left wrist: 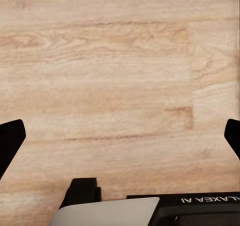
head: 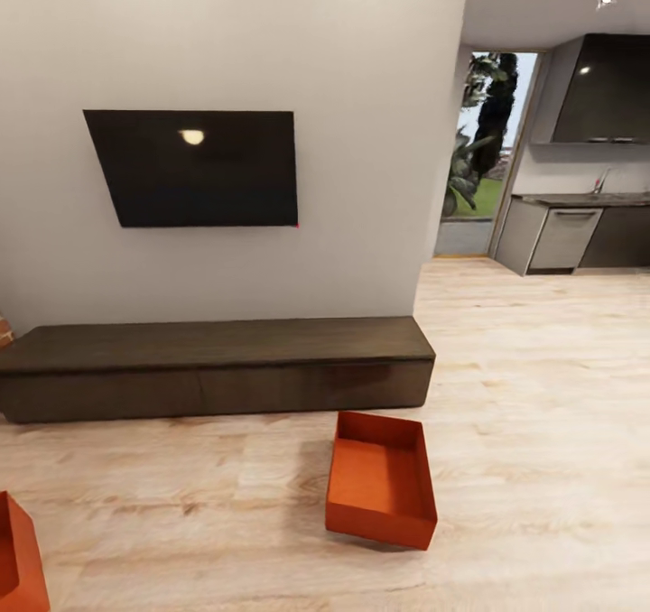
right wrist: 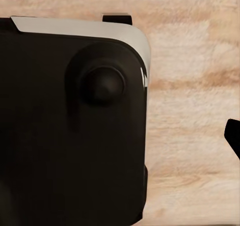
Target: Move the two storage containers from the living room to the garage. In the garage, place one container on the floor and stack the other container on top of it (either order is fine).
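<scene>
I am in the living room with its light wood plank flooring (head: 542, 431). One orange-red storage container (head: 379, 481) stands open-topped on the planks just in front of the long low cabinet's right end. The other storage container (head: 18, 558) is cut off by the lower left corner of the head view. My left gripper (left wrist: 120, 141) is open over bare planks, nothing between its fingers. One dark fingertip (right wrist: 233, 136) of my right gripper sits far out at the picture's edge, and a black robot part (right wrist: 70, 126) hides the other. The garage is out of view.
A dark-brown cabinet (head: 217, 364) runs along the pale wall under a black TV (head: 199, 168). A sliver of red brick (head: 4, 330) shows at far left. Past the wall's corner, plank floor leads to a kitchen counter (head: 578, 233) and a glass doorway (head: 483, 143).
</scene>
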### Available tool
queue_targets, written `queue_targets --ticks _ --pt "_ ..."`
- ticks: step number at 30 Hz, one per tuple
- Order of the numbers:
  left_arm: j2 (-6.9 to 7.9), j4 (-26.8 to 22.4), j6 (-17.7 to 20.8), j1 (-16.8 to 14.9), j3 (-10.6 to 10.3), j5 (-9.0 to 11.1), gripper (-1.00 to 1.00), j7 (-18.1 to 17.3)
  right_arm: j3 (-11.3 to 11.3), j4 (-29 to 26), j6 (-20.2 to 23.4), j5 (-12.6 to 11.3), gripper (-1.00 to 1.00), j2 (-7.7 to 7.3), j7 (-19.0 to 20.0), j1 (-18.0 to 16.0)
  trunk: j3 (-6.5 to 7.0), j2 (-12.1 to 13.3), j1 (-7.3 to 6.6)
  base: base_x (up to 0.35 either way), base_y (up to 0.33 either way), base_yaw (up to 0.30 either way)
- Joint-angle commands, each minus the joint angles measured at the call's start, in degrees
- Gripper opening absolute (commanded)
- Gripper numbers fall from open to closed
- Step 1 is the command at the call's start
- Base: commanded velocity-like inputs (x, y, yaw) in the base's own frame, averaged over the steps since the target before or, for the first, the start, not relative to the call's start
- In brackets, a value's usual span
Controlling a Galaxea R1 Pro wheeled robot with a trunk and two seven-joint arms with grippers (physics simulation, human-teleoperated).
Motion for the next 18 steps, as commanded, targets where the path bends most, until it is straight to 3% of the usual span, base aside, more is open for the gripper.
queue_targets --ticks 1,7,18 --pt "0.00 0.03 -0.16 -0.03 -0.51 0.46 1.00 0.23 0.02 0.01 -0.02 -0.02 1.00 0.00 0.11 -0.03 -0.03 -0.03 0.00 0.000 0.000 -0.271" --pt "0.12 0.09 0.10 -0.03 -0.49 0.41 1.00 -4.30 -0.15 -0.05 -0.02 -0.02 1.00 -0.02 0.11 -0.03 0.14 -0.03 0.00 0.000 0.000 -0.267" --pt "0.18 0.19 0.14 -0.03 -0.71 0.30 1.00 -5.88 -0.23 -0.08 -0.02 -0.02 1.00 -0.07 0.11 -0.03 0.46 -0.03 0.00 0.000 0.000 -0.263"
